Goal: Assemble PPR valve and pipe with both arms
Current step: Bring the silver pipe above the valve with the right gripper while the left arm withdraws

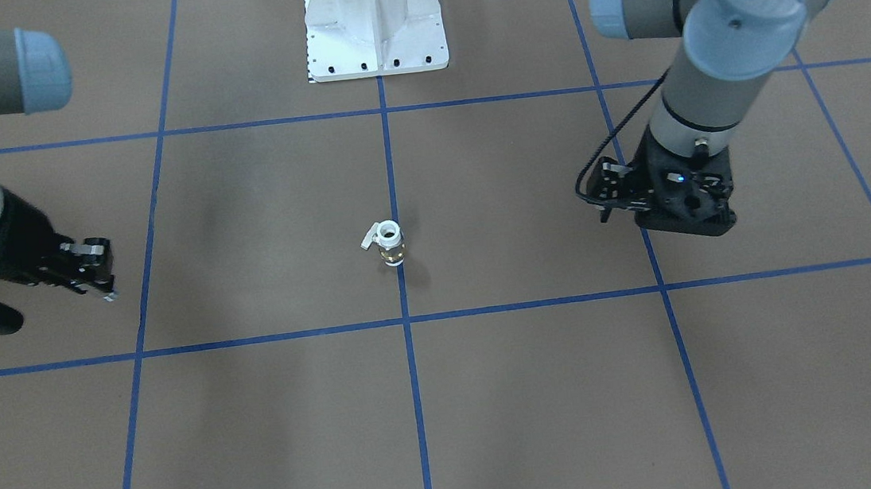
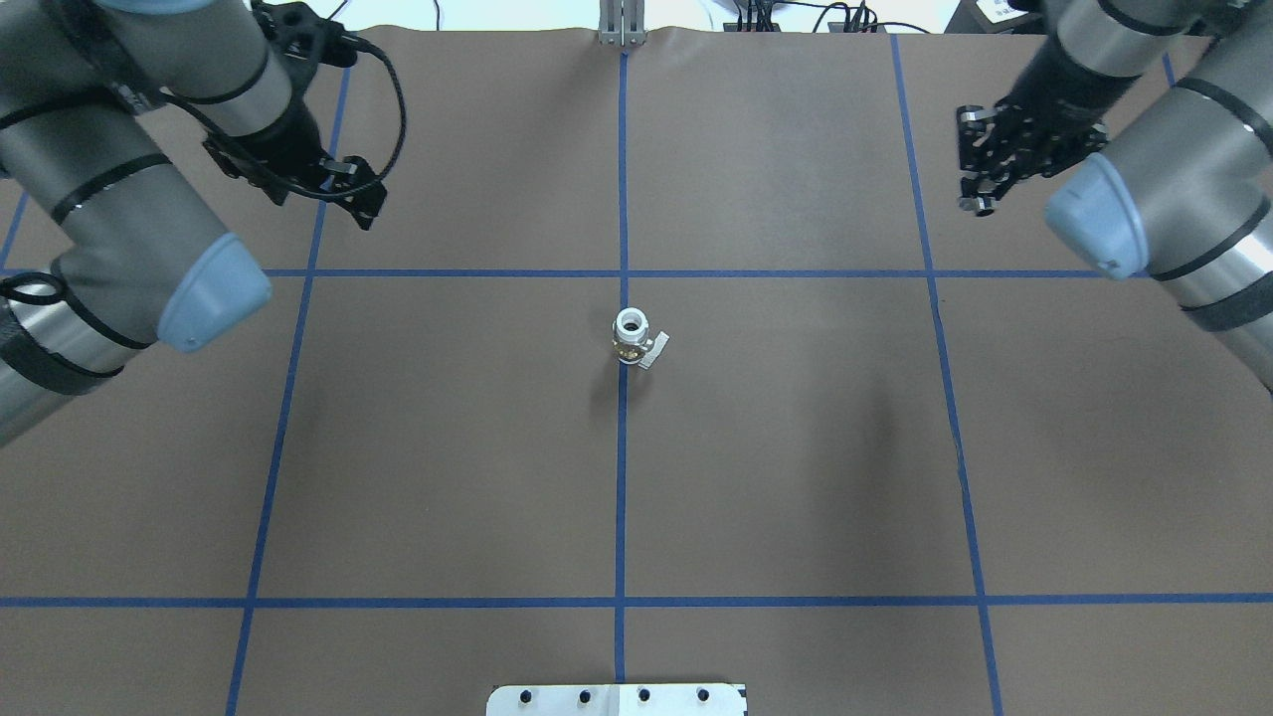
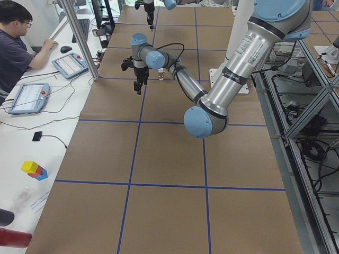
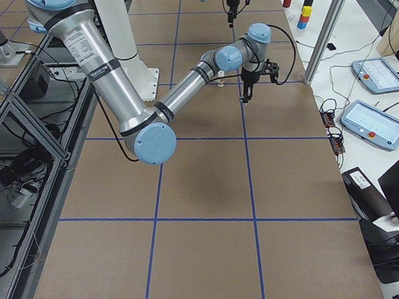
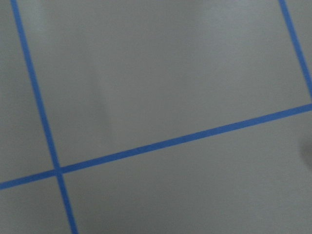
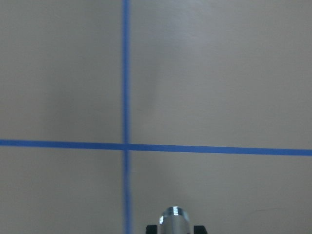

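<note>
Currently, I read the left arm (image 2: 129, 189) above the surface (image 2: 448, 447); the left jaws are parted. The PPR valve (image 2: 632, 338) stands upright at centre on a blue line (image 2: 622, 477). On the right arm (image 2: 1174, 199), the right jaws appear clamped on the pipe (image 6: 174, 218).

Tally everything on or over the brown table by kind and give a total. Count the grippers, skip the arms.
Grippers: 2, the left gripper and the right gripper
PPR valve: 1, standing on the centre line
Pipe: 1, held in the right gripper
White bolted pedestal: 1
Total: 5
</note>
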Available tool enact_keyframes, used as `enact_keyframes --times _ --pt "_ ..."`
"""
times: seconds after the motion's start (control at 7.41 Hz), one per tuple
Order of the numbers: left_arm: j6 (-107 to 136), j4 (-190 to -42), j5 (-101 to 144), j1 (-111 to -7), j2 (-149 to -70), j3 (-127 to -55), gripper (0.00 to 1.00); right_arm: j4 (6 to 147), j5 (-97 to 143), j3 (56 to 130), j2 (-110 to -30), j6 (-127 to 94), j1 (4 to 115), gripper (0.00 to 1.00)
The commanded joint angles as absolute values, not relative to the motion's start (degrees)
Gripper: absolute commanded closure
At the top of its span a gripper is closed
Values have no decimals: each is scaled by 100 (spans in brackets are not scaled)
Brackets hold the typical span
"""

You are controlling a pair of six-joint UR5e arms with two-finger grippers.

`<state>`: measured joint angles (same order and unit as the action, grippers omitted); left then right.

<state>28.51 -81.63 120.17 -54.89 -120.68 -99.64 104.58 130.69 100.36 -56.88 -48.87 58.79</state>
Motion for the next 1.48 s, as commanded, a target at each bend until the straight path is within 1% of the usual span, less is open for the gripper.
enact_keyframes --times 0.0,0.27,0.4,0.81,1.08,1.35 --pt "2234 -8742 12032 -5870 -11209 -9923 0 10494 13025 9715 -4619 -6289 5258 100" --pt "2215 -9104 12512 -5889 -10838 -9949 0 10503 12553 8995 -3950 -6801 4661 100" --pt "2206 -9114 12611 -6010 -10828 -9941 0 10503 12542 8826 -3798 -6829 4545 100" --pt "2215 -9114 12612 -6029 -10828 -9923 0 10450 12437 8746 -3779 -7134 4255 100" --pt "2215 -9114 12612 -6012 -10828 -9914 0 10381 12200 8308 -3439 -7172 4052 100" --pt "2215 -9114 12612 -6003 -10837 -9905 0 10153 12190 8069 -3357 -7172 3956 100"
